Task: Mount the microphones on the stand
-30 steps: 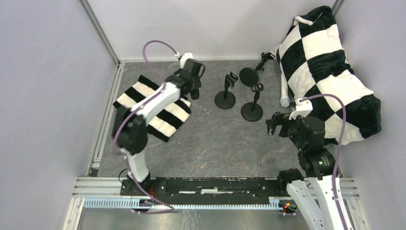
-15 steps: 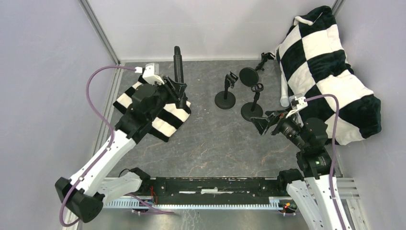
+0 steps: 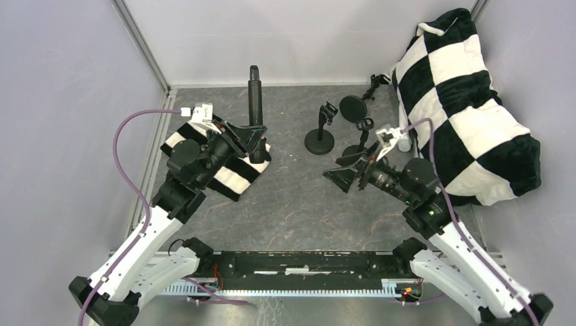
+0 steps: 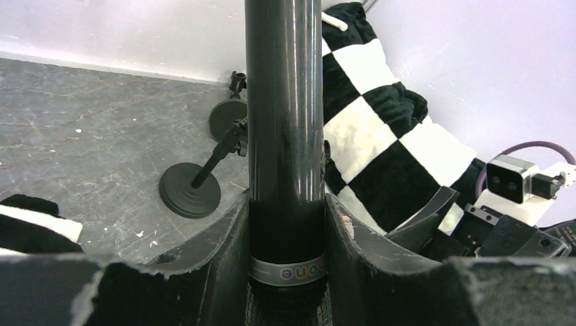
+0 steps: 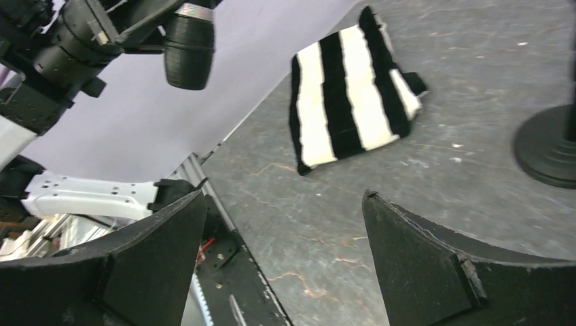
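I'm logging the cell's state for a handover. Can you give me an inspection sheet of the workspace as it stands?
Surface: table, dark grey with a stone pattern.
Job's things: black microphone held upright, head down. None of the stands holds a microphone: near stand, rear stand, third stand, the last partly hidden by the right arm. No other microphone clearly seen.
Clutter: striped cloth under the left arm; checkered cushion at the right wall.
Grippers: left gripper shut on the black microphone; right gripper open, empty.
Cables: left cable and right cable, purple, looping off the wrists.
Surroundings: plain walls; frame rail at the near edge.
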`<move>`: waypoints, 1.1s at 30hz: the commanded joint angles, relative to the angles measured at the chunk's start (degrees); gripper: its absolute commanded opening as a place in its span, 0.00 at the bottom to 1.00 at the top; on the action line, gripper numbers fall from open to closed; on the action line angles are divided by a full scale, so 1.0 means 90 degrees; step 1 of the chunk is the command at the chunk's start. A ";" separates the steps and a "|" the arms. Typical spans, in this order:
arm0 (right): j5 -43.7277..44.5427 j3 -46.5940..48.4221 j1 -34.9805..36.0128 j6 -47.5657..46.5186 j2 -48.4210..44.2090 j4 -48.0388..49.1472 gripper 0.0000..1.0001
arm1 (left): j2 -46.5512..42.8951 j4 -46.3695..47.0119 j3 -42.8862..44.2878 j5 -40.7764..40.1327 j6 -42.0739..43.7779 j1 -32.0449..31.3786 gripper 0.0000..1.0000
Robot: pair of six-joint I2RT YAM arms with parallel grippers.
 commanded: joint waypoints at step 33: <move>0.1801 0.2981 0.3441 -0.0050 0.4541 0.2966 0.90 | -0.0899 0.0782 -0.0282 0.0765 -0.0619 -0.0030 0.02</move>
